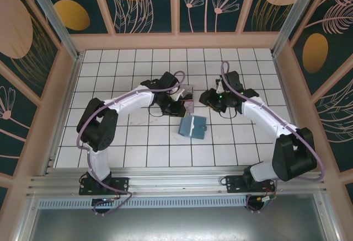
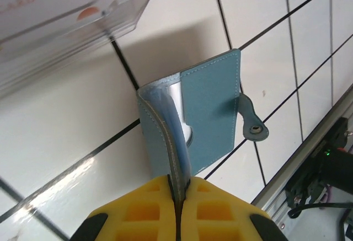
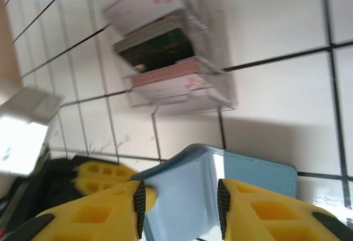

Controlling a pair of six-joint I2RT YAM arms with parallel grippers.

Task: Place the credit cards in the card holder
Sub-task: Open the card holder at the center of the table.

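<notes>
The teal card holder stands half open on the tiles at the centre. My left gripper is shut on the edge of one of its flaps, which rises out of the yellow pads; its snap strap hangs to the right. In the top view the left gripper sits just above the holder. My right gripper is open, and the card holder's pale inner panel shows in the gap between its fingers. The credit cards lie stacked in a clear plastic box beyond the holder.
The clear box sits between the two grippers, close to the left one, and its corner fills the upper left of the left wrist view. The left gripper's fingers appear at the left of the right wrist view. A metal rail borders the near edge.
</notes>
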